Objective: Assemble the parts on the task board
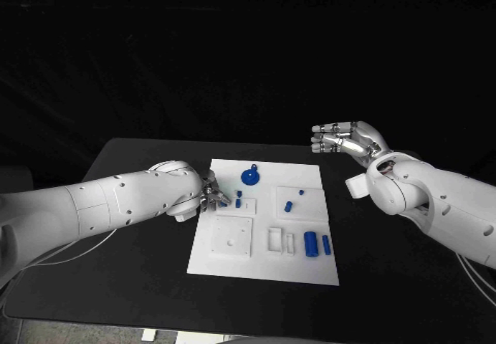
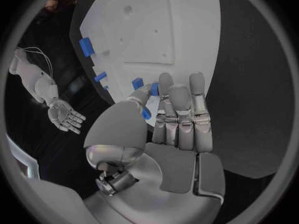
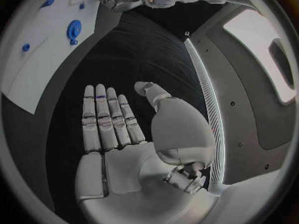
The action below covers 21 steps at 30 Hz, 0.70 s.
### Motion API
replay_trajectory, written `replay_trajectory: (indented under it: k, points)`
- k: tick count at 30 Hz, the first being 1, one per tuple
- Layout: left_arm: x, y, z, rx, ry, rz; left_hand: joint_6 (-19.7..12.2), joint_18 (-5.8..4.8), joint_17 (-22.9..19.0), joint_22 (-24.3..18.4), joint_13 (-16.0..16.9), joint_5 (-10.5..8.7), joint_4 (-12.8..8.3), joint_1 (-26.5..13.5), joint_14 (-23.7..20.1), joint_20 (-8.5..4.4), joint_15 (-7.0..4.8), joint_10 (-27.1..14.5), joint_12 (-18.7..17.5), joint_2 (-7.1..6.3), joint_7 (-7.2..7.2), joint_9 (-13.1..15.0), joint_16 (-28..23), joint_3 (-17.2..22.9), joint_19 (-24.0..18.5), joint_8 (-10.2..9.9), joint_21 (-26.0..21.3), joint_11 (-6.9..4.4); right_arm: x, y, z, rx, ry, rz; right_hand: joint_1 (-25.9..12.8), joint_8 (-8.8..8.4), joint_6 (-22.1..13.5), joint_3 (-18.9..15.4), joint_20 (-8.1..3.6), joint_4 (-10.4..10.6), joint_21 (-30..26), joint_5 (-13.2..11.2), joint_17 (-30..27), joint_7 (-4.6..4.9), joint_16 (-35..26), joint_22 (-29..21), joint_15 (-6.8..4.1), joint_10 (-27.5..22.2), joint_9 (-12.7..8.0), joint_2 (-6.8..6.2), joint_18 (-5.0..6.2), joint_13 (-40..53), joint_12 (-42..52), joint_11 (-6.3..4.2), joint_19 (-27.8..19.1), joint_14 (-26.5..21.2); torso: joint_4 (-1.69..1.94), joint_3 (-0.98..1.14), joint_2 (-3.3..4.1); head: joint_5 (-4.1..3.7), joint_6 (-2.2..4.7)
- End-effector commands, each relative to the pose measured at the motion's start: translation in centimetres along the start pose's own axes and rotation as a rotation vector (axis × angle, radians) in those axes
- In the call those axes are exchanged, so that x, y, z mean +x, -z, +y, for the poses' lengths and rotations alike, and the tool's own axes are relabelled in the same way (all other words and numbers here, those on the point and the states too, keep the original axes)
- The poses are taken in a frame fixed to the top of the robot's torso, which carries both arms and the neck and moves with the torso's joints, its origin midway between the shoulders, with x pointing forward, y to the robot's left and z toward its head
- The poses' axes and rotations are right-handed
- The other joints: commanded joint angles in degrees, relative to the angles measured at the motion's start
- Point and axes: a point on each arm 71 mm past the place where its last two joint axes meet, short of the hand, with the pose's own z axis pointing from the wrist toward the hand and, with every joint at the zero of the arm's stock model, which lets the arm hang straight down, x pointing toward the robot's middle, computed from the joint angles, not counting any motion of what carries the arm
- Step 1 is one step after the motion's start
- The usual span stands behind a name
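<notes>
Two hands are at work here, but just one is near the job. The left hand (image 1: 210, 195) sits low at the board's (image 1: 310, 266) left edge, its fingers (image 2: 179, 115) reaching over the white plate toward a small blue part (image 1: 239, 203); in the left wrist view the fingers stand fairly straight with the thumb bent in toward blue pieces, but I cannot tell whether anything is pinched between them. That low, close posture suits picking up or seating a small piece, which is probably the step in hand. The right hand (image 1: 345, 139) is held up and back, well apart from the board, part open with fingers (image 3: 107, 117) close together and gripping nothing; it seems parked there to keep the view and the working space free. On the board, a round blue disc (image 1: 251, 175) lies near the far edge, two little blue pegs (image 1: 290, 206) stand on a raised plate at the right side, toward the far end, and two blue cylinders (image 1: 311, 242) lie side by side near the right edge, beside empty white recesses. Those loose cylinders and open recesses suggest the assembly is at an early stage. The board lies flat in the middle of the black bench (image 1: 135, 272).
</notes>
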Motion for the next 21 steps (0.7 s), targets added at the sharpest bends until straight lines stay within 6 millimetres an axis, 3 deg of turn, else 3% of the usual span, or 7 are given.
replay_trajectory:
  k: [1, 2, 5, 10, 11, 13, 21]
  points:
    - [1.2, 0.0, -0.6, 0.016, -0.035, 0.111, -1.69, -0.87, -0.38, 0.99, 0.21, -10.73, -5.17, 3.35, -0.98, 0.12, 0.08, 0.30, 0.24, 4.26, 0.27, 0.48, 0.02, 6.54, -0.74, 0.11, -0.11, -0.61, 0.2, 0.0, 0.0, -0.006, -0.005, 0.018, -0.21, -0.16, -0.44, -0.24, 0.15, -0.17, -0.04, 0.32, -0.06, 0.13, -0.20, -0.08, 0.08, -0.50, -0.07, 0.30, 0.63, -0.08, -0.23, 0.02, -0.40, -0.42, -0.05, 0.02, 0.04, -0.01, -0.03]
    - [1.2, 0.0, -0.6, 0.015, -0.042, 0.120, -2.90, -0.87, -0.72, 1.05, 0.55, -15.48, -5.28, 3.52, -1.43, 0.30, 0.30, -0.59, 0.76, 4.47, 0.53, 0.35, 0.18, 8.89, -1.01, 0.94, -0.17, -0.46, 0.2, 0.0, 0.0, -0.005, -0.005, 0.018, -0.21, -0.16, -0.44, -0.24, 0.15, -0.17, -0.04, 0.32, -0.06, 0.13, -0.20, -0.08, 0.08, -0.50, -0.07, 0.30, 0.63, -0.08, -0.23, 0.02, -0.40, -0.42, -0.03, 0.02, 0.03, -0.03, -0.05]
    - [1.2, 0.1, -0.8, 0.013, -0.060, 0.139, -5.24, -0.87, -1.81, 1.04, 1.29, -16.98, -3.63, 2.44, -2.42, 0.44, 0.46, -2.44, 2.62, 4.13, 0.65, 0.51, 1.11, 10.92, -1.41, 4.32, -0.30, -0.30, 0.3, 0.0, -0.1, -0.004, -0.006, 0.019, -0.21, -0.16, -0.44, -0.24, 0.15, -0.17, -0.04, 0.32, -0.06, 0.13, -0.20, -0.08, 0.08, -0.50, -0.07, 0.30, 0.63, -0.08, -0.23, 0.02, -0.40, -0.42, -0.03, 0.05, 0.03, 0.03, -0.03]
    - [0.8, 0.2, -1.2, 0.015, -0.089, 0.158, -8.85, -0.87, -2.46, 1.09, 2.07, -17.01, -2.06, 2.93, -3.59, 0.64, 0.71, -4.47, 4.72, 4.94, 0.95, 2.04, 2.45, 10.78, -1.87, 8.17, -0.40, -0.10, 0.4, 0.0, -0.1, -0.003, -0.007, 0.020, -0.23, -0.17, -0.54, -0.35, 0.16, -0.10, -0.03, 0.33, -0.06, 0.15, -0.20, -0.08, 0.09, -0.53, -0.07, 0.33, 0.63, -0.09, -0.23, 0.03, -0.40, -0.42, -0.01, 0.06, 0.03, 0.01, -0.04]
    - [0.5, 0.3, -1.4, 0.016, -0.102, 0.163, -10.47, -0.87, -2.93, 1.09, 2.55, -17.03, -1.39, 3.07, -4.16, 0.73, 0.85, -5.87, 6.35, 4.79, 1.11, 2.35, 3.38, 11.65, -2.11, 10.75, -0.37, 0.07, 0.4, 0.0, -0.1, -0.003, -0.008, 0.021, -0.23, -0.17, -0.54, -0.35, 0.16, -0.10, -0.03, 0.33, -0.06, 0.15, -0.20, -0.08, 0.09, -0.53, -0.07, 0.33, 0.63, -0.09, -0.23, 0.03, -0.40, -0.42, -0.05, 0.07, 0.01, 0.04, -0.03]
    - [0.4, 0.3, -1.5, 0.017, -0.108, 0.165, -11.24, -0.87, -3.24, 1.13, 2.76, -17.04, -0.83, 2.90, -4.50, 0.76, 0.82, -6.58, 7.39, 4.64, 1.20, 2.39, 3.87, 12.20, -2.19, 12.31, -0.27, 0.22, 0.5, 0.0, -0.2, -0.003, -0.008, 0.021, -0.23, -0.17, -0.54, -0.35, 0.16, -0.10, -0.03, 0.33, -0.06, 0.15, -0.20, -0.08, 0.09, -0.53, -0.07, 0.33, 0.63, -0.09, -0.23, 0.03, -0.40, -0.42, -0.04, 0.06, 0.01, 0.05, -0.03]
    - [-0.9, 0.2, -2.2, 0.013, -0.143, 0.167, -13.63, -0.87, -5.75, 1.08, 1.09, -17.07, -0.84, 3.21, -5.04, 0.66, 0.80, -7.76, 10.11, 4.34, 1.21, -1.73, 5.69, 13.17, -2.55, 17.82, 0.30, 0.10, 0.7, -0.1, -0.1, -0.004, -0.010, 0.024, -0.23, -0.17, -0.54, -0.35, 0.16, -0.10, -0.03, 0.33, -0.06, 0.15, -0.20, -0.08, 0.09, -0.53, -0.07, 0.33, 0.63, -0.09, -0.23, 0.03, -0.40, -0.42, -0.03, 0.03, 0.03, 0.08, 0.08]
